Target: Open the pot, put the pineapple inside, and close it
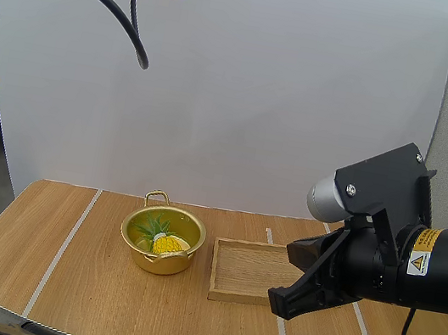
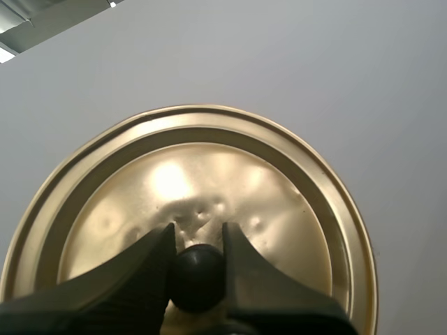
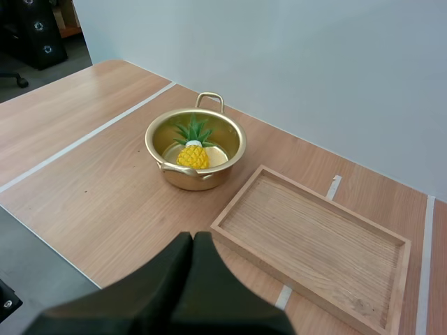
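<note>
Pineapple lies inside the gold pot, its green crown and yellow body both showing below the rim. The pot stands uncovered on the wooden table, just beside one short end of the wooden tray and not touching it. The lid hangs high above the table, well apart from the pot, tilted rather than level. The left gripper carries it: the two black fingers are closed narrowly on the black knob at the lid's centre (the knob fills the gap between them). The right gripper hovers above the table near the tray's front edge, its fingers pressed together into one dark wedge with nothing between them, tips pointing toward the tray and the pot beyond it
</note>
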Robot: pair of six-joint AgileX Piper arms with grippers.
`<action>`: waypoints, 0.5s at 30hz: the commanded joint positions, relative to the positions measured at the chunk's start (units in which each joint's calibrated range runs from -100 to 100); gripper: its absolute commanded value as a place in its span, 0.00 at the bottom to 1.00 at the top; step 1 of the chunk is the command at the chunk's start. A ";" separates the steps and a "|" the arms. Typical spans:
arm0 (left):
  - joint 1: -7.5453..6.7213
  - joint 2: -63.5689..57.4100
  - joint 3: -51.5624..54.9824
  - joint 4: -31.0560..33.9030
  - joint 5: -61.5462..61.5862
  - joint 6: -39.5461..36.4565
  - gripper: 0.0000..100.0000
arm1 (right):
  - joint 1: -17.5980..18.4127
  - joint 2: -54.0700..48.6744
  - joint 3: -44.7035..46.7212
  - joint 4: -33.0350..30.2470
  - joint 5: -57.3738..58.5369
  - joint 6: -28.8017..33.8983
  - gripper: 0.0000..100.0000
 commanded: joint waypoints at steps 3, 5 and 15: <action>-0.08 -0.32 -0.51 -0.02 -2.03 -0.56 0.00 | -0.15 -0.64 0.07 0.35 0.00 0.14 0.00; -0.08 -0.32 -0.51 -0.02 -2.03 -0.56 0.00 | -0.15 -0.64 0.07 0.35 0.00 0.14 0.00; -0.08 -0.32 -0.51 -2.00 -2.00 -0.56 0.00 | -0.15 -0.64 0.07 0.35 0.00 0.14 0.00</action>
